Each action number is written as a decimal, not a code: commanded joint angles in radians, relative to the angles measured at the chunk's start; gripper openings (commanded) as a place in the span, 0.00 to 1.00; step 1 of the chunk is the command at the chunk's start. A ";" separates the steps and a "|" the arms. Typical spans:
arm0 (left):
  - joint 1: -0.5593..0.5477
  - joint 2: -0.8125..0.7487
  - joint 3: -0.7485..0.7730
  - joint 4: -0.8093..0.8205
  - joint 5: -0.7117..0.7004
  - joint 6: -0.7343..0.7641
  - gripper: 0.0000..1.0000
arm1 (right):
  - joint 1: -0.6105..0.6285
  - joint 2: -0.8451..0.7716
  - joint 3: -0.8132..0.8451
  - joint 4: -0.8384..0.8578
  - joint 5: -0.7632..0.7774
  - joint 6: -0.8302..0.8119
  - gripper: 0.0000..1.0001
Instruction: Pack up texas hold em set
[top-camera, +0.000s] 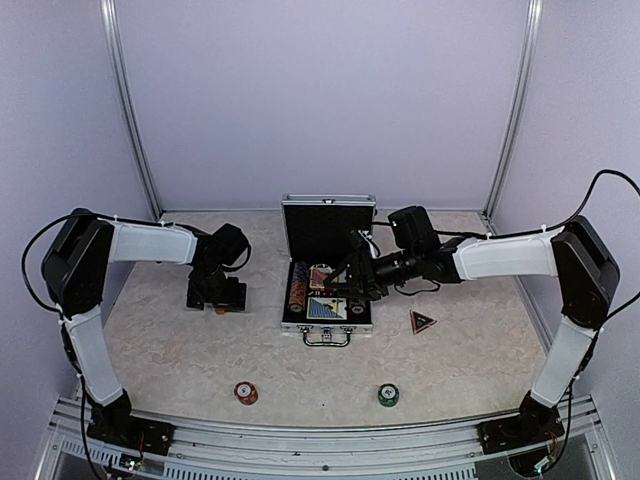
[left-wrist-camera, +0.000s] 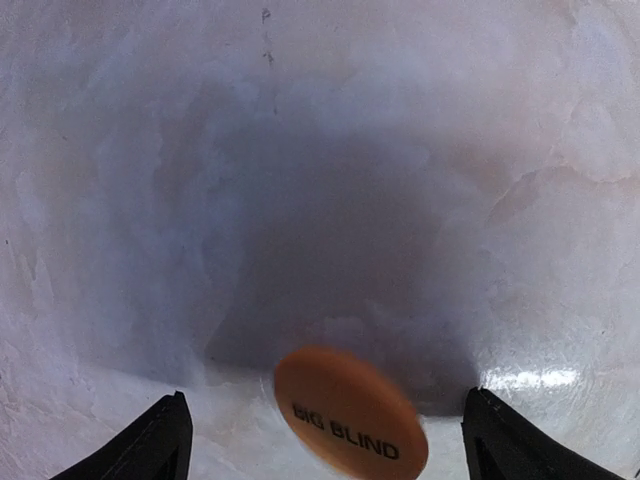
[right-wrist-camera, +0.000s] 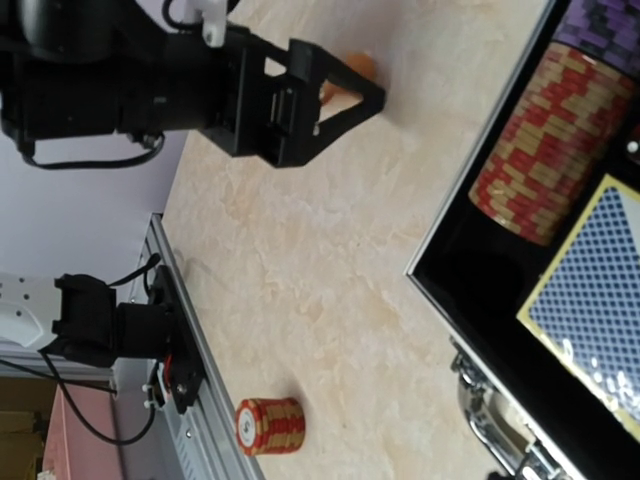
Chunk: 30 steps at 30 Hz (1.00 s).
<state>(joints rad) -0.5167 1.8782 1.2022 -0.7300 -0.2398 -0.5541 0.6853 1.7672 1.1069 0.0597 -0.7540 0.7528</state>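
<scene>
Left hand (top-camera: 215, 296) hangs released at nine o'clock from the silver case (top-camera: 328, 228), fingers wide on either side of an orange "BIG BLIND" disc (left-wrist-camera: 350, 415) tipped at a slant over the counter (top-camera: 160, 350), not touching it. My right hand (top-camera: 343, 287) reaches over the open case from three o'clock; it is partly open. Inside the case, chip stacks (top-camera: 297, 290) fill the nine o'clock side, beside a blue deck (top-camera: 327, 308) with a red deck (top-camera: 320, 277) at its twelve o'clock. Outside, the triangle marker (top-camera: 422, 321) lies at four o'clock from the case, a red chip stack (top-camera: 246, 393) at seven and a green chip stack (top-camera: 388, 395) at five.
</scene>
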 joint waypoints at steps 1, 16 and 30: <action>0.006 0.042 0.006 0.035 0.008 0.007 0.91 | 0.012 -0.038 -0.019 0.021 0.008 0.002 0.70; -0.010 0.046 -0.027 0.042 0.050 -0.013 0.50 | 0.011 -0.025 -0.003 0.018 0.008 0.005 0.69; -0.021 -0.018 -0.026 0.002 0.017 -0.014 0.46 | 0.014 -0.015 0.027 0.003 0.010 0.004 0.69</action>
<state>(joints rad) -0.5400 1.8763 1.1805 -0.6556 -0.2028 -0.5705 0.6865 1.7668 1.1019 0.0647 -0.7528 0.7540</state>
